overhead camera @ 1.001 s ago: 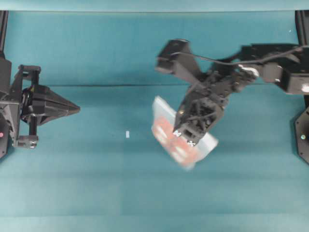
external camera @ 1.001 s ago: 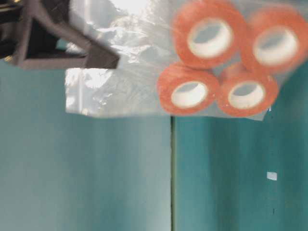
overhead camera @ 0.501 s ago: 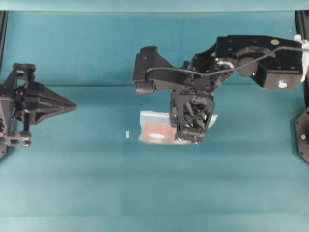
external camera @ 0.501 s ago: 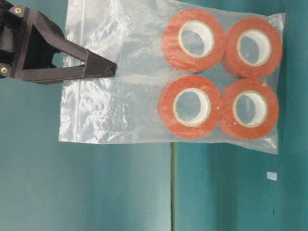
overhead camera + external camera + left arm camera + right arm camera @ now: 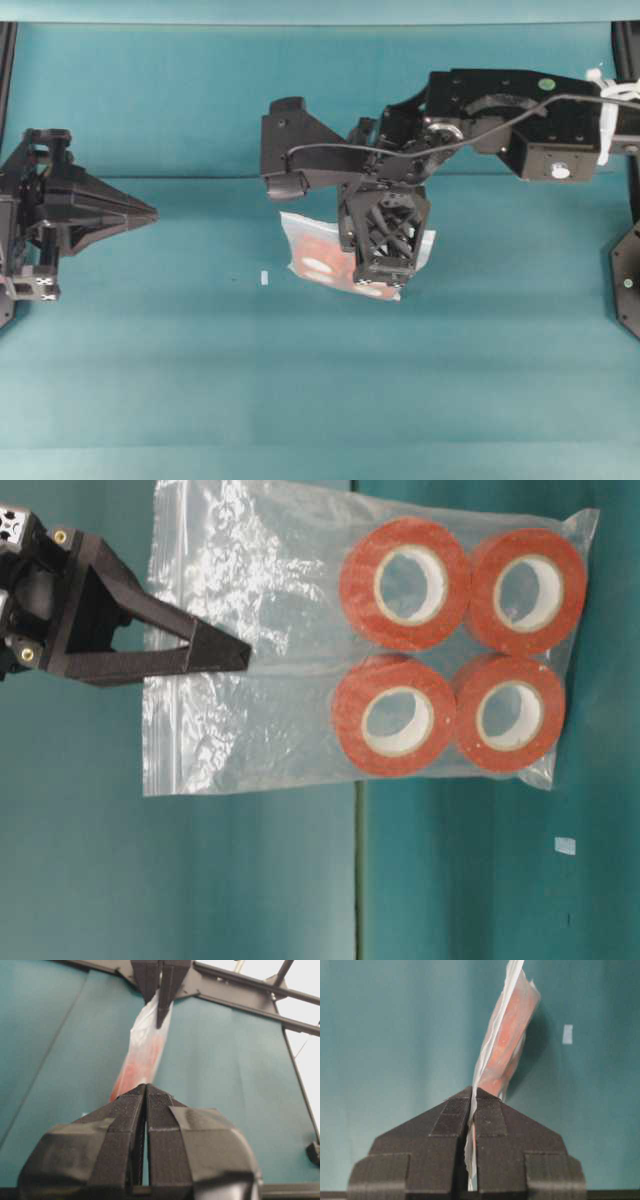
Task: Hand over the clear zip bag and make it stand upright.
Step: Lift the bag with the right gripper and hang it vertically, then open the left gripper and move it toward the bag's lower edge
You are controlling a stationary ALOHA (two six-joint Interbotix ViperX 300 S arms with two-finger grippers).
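Clear zip bag (image 5: 310, 250) hanging in mid-air above the teal table cover (image 5: 300, 400), pinched at its empty zip end by the right gripper (image 5: 378, 283), fingers pressed flat together on the film with the edge sandwiched between the pads, as seen plainly in the right wrist view. Left gripper (image 5: 150, 213) well apart at the far left, fingers closed on nothing, tips aimed straight toward the bag.

For the handover: bag lying directly ahead of the left gripper across a wide open gap, presenting its thin edge in the left wrist view, long axis running down toward the table, loaded end lowest. Right arm nearer by far, already holding.

Thin, crinkly, glossy transparent plastic, rectangular, wrinkled where empty. Four orange-red tape rolls (image 5: 403, 570) with white cores packed two by two in the far end from the grip, probably making that end heavy and the film slippery to catch. Small white scrap (image 5: 264, 277) on the cover below
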